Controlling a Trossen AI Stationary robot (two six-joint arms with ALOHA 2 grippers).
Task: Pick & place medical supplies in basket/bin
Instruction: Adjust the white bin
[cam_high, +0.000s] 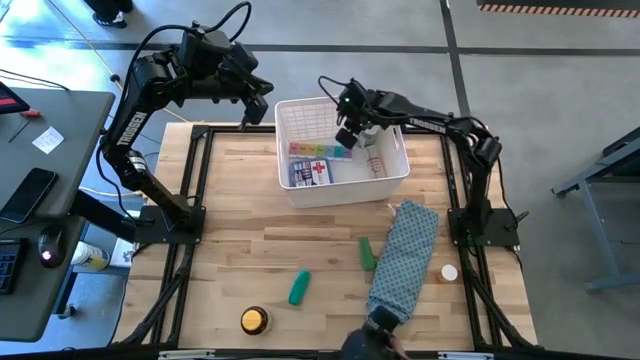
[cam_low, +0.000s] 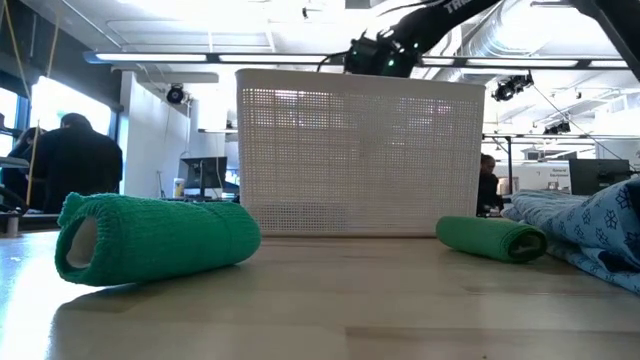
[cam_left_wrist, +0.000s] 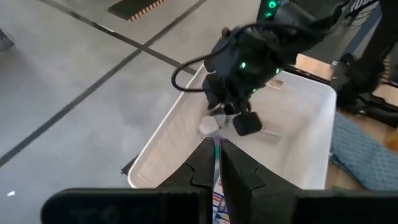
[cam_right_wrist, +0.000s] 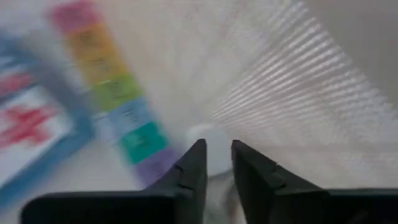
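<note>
Though blurred, white-capped bottle (cam_right_wrist: 208, 149) between jaws.

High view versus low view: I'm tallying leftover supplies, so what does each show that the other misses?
Only the high view shows inside the white lattice basket: the rainbow pill organiser strip, the blue-white red-cross pack and a pinkish tube, with the right gripper above them. It alone shows the round yellow tin, a white-capped bottle and the left gripper beyond the table's far edge.

Only the low view shows the room and people behind.

Both show the basket, two green tubes and the blue patterned cloth.
</note>
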